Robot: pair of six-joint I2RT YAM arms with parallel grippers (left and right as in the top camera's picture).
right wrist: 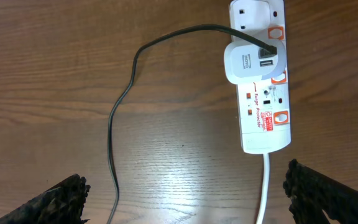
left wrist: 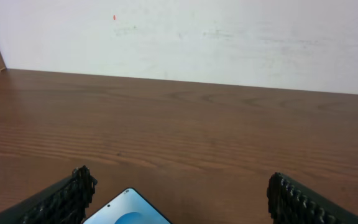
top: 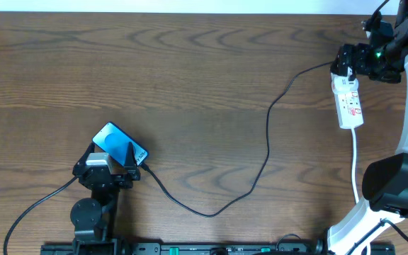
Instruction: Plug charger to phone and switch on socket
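Left gripper [top: 112, 153], overhead: it sits over the near-left part of the table [top: 190, 64], fingers spread to either side of the phone [top: 117, 142], which lies flat on the wood with its blue screen up and set at an angle. One finger overlaps the phone's right edge; contact cannot be confirmed from above. The charger [top: 268, 134] runs as a thin black line from the phone's near corner, dips toward the table's front edge, then climbs in a long curve to the far-right corner; whether its tip is seated in the phone cannot be told. The socket [top: 350, 106] lies lengthwise at far right, and its white cord [top: 355, 159] trails toward the front. The right gripper [top: 350, 62] hovers over the socket's far end; its jaws are not readable here. Left wrist view: the left gripper [left wrist: 179, 196] stands wide apart, one ribbed finger at each lower corner, with a rounded corner of the phone [left wrist: 129, 210] showing between them nearer the left finger, not touched by either. Bare wood and a pale wall [left wrist: 229, 37] lie beyond. Right wrist view: the right gripper [right wrist: 185, 193] is likewise spread wide with nothing between its fingers, above the table. The socket [right wrist: 263, 124] lies ahead, carrying a white adapter [right wrist: 248, 61] plugged into it, and the charger [right wrist: 120, 106] leaves the adapter and loops left and down. Orange-red switches line the socket's right side; their setting cannot be read. The white cord [right wrist: 265, 186] exits its near end.
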